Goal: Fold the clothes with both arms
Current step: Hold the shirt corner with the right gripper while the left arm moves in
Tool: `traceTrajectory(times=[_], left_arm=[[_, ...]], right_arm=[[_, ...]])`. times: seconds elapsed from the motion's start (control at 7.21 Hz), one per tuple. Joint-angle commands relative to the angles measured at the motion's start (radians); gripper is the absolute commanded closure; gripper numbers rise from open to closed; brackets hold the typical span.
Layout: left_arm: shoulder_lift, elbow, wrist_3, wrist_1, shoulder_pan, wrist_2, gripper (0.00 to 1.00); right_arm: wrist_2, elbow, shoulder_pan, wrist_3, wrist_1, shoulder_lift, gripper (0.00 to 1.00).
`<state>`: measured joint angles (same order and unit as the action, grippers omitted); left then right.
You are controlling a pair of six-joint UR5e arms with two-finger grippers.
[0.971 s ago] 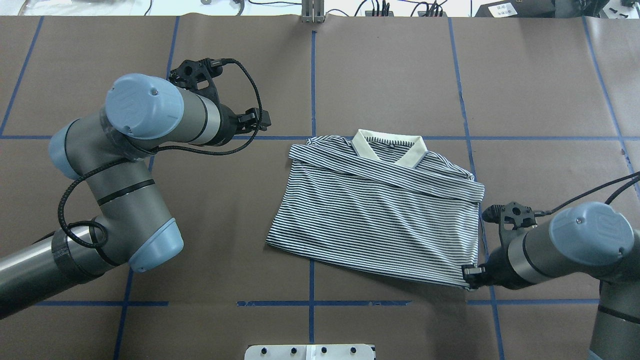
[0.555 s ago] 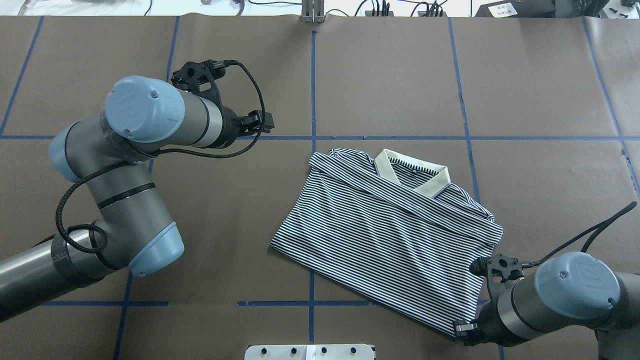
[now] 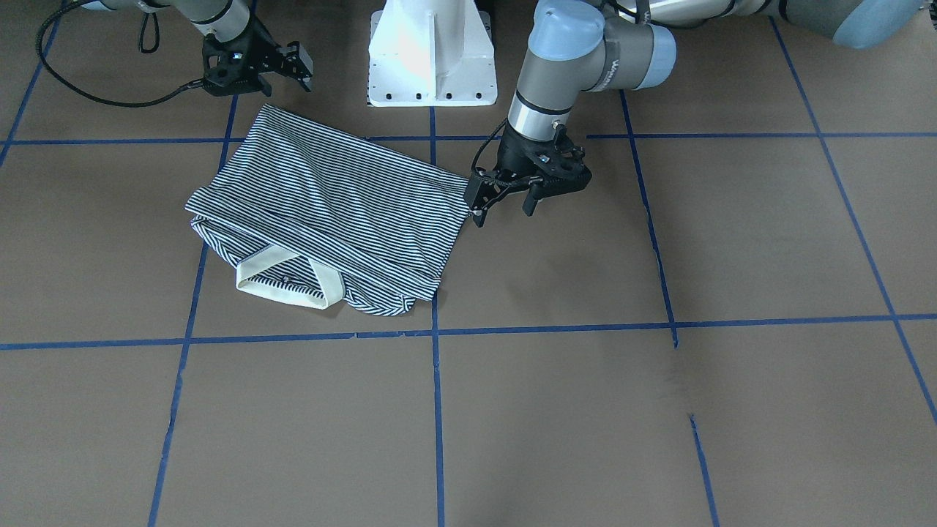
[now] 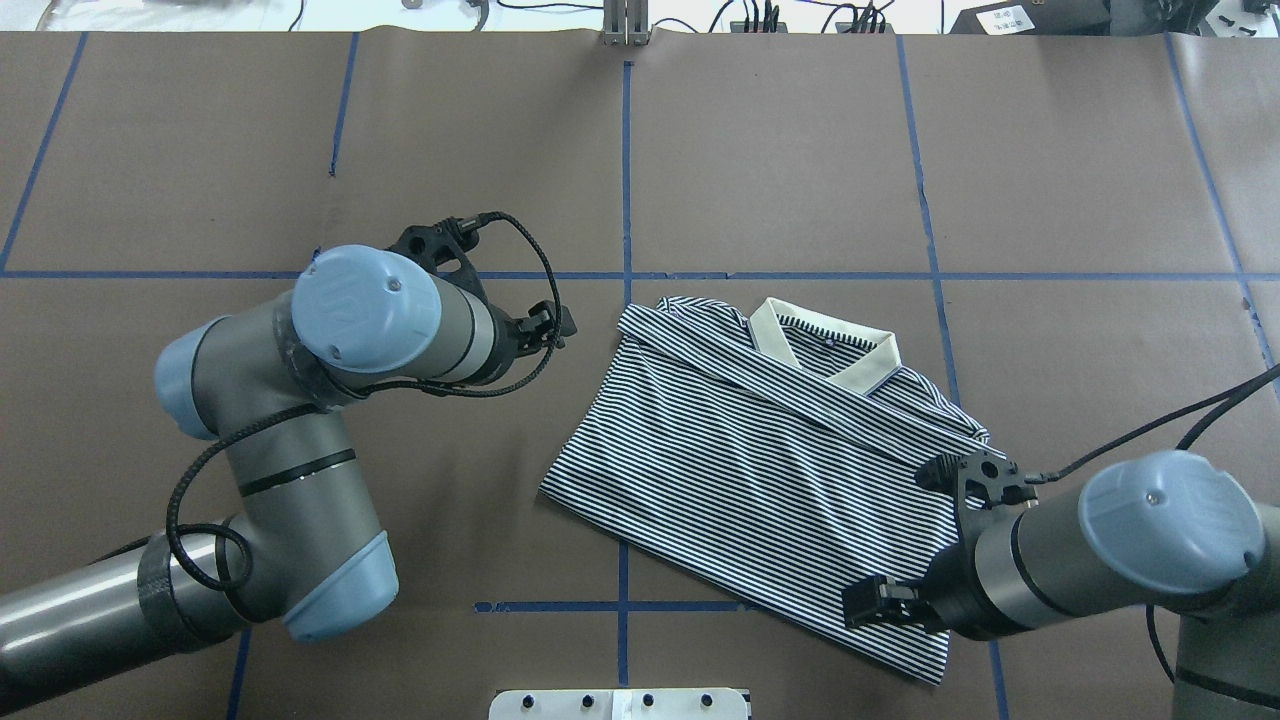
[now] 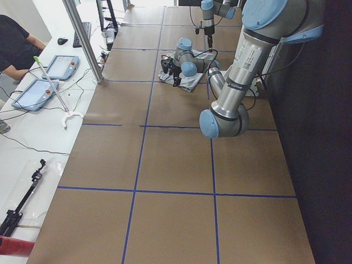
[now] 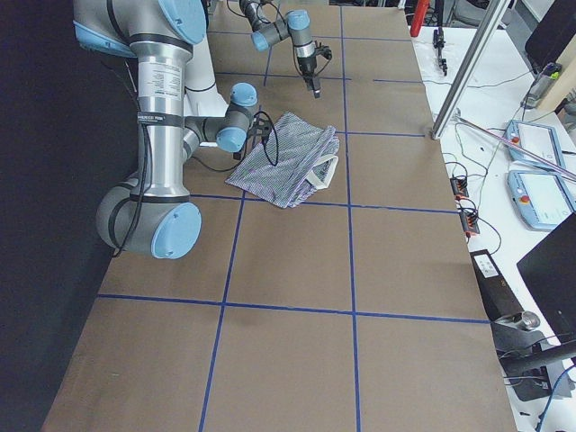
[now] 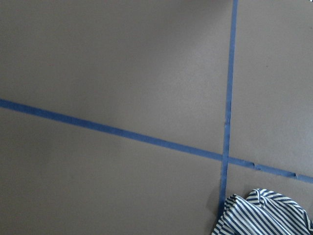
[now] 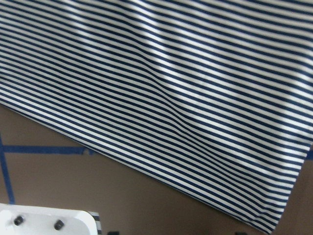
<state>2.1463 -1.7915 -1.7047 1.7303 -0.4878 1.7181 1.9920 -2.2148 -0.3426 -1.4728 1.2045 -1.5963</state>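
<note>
- Front-facing view: the folded short-sleeved polo shirt with thin navy-and-white stripes lies flat on the brown paper-covered table, which is gridded with blue tape. Its cream collar points toward the camera. The black two-finger left gripper hovers just beside one shirt corner, fingers spread and empty. The black right gripper is at the opposite corner, near the white pedestal base, fingers apart with nothing between them.
- Overhead view: the right gripper overlaps the shirt's near hem, and its finger gap is hidden.
- Left side view: a person in a dark sleeve sits by two tablets.
- Right side view: the shirt lies between both arms.
- Left wrist view: only a rumpled striped corner shows, beside a tape crossing.
- Right wrist view: softly creased stripes fill most of the picture.
</note>
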Motion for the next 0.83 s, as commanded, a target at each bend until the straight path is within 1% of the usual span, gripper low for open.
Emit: traceTrajectory(times=[0.0,0.14,0.28,0.42,0.69], left_arm=[[0.036,-0.013,-0.122,-0.135,0.054,-0.005,0.0],[0.043,0.004,-0.153,-0.133,0.078,-0.017,0.0],[0.058,0.051,-0.18,-0.126,0.118,-0.076,0.0],[0.064,0.061,-0.197,-0.127,0.127,-0.078,0.0],[0.058,0.069,-0.252,-0.124,0.188,-0.083,0.0]], right_arm=[[0.001,-0.005,-0.129,0.0,-0.006,0.091,0.0],[-0.001,-0.003,-0.157,0.0,-0.006,0.104,0.0],[-0.002,0.0,-0.171,0.0,-0.006,0.105,0.0],[-0.002,0.0,-0.177,0.0,-0.006,0.105,0.0],[-0.002,0.0,-0.181,0.0,-0.006,0.107,0.0]])
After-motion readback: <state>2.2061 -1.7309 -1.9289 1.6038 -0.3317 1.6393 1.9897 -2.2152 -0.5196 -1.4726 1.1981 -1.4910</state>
